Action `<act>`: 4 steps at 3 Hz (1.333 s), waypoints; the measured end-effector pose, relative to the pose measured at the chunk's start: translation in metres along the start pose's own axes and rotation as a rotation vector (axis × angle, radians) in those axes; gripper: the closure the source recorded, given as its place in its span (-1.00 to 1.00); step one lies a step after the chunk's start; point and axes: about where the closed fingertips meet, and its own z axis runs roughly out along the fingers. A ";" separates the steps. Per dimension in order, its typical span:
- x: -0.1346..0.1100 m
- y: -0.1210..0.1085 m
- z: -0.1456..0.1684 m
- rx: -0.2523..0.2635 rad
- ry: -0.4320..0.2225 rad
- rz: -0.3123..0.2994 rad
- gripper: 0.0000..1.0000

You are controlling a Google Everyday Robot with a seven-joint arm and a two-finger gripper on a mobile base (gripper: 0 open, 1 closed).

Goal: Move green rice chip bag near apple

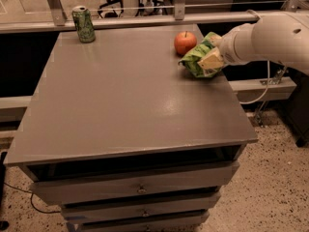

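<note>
Nearest, well in front of the apple (pixel 185 43), a stack of drawers (pixel 140 190) with small round knobs sits under a flat grey table (pixel 125 105) whose smooth top gives a dull sheen. Further in, just right of the apple and slightly forward of it, my pincer (pixel 210 62) is loosening its hold on the green rice chip bag (pixel 193 62), a crinkly light-green pouch bunched up in the grip. The bag's lower edge looks to be at or just above the tabletop, and its near end is beside the apple, perhaps touching it; I cannot tell which. My white rounded arm (pixel 270 37) reaches in from the apple's right. By my reckoning the carrying is all but done, and what remains is to finish letting go and draw clear without nudging the round, glossy red apple, which could roll. Far to the apple's left, at the back corner, stands a green drink can (pixel 84 24).
</note>
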 end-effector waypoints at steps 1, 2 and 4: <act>0.002 0.003 0.006 -0.006 0.003 0.004 -0.25; 0.004 0.005 0.006 -0.007 0.003 0.008 -0.69; 0.003 0.015 0.012 -0.036 -0.017 0.030 -1.00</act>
